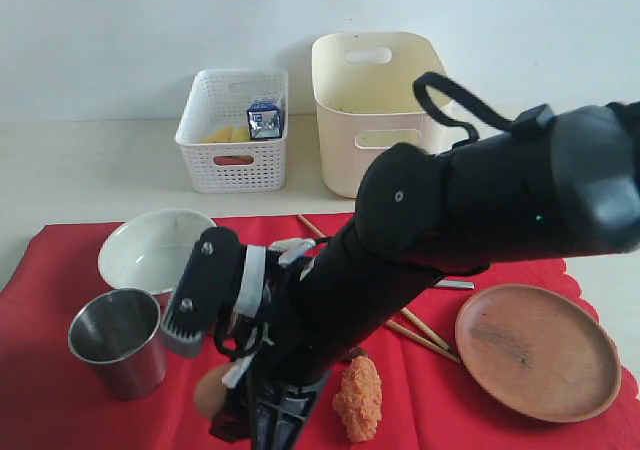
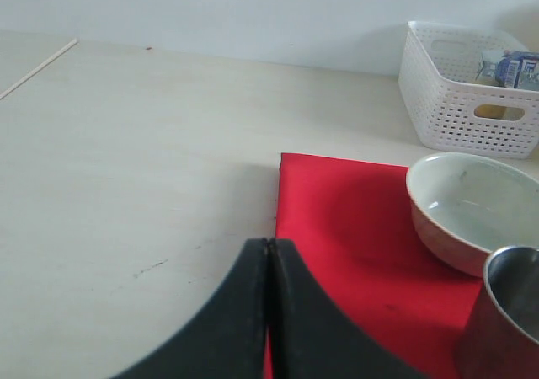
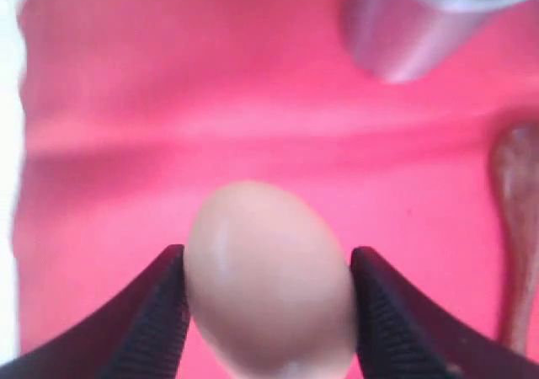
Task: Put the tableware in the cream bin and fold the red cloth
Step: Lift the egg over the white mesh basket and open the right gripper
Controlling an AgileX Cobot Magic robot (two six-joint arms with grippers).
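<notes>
1. Right gripper (image 1: 222, 410), exterior view: low over the bright red cloth (image 1: 60, 370), on the view's left half, closed around a pale brown egg (image 1: 208, 392); steel cup (image 1: 118, 340) just beside; white round bowl (image 1: 150, 250) behind the cup; brown round plate (image 1: 537, 350) far right, all on the cloth. Beyond the cloth stands the tall cream plastic bin (image 1: 370, 110), beside a white perforated basket (image 1: 235, 130).
2. Left wrist view: left gripper (image 2: 268, 248) fingers pressed together, nothing between, above the cloth's corner and the pale table (image 2: 126, 185).
3. Right wrist view: both pads (image 3: 156, 320) touch the egg's sides; dark wooden spoon (image 3: 518, 227) lies near on the cloth.
</notes>
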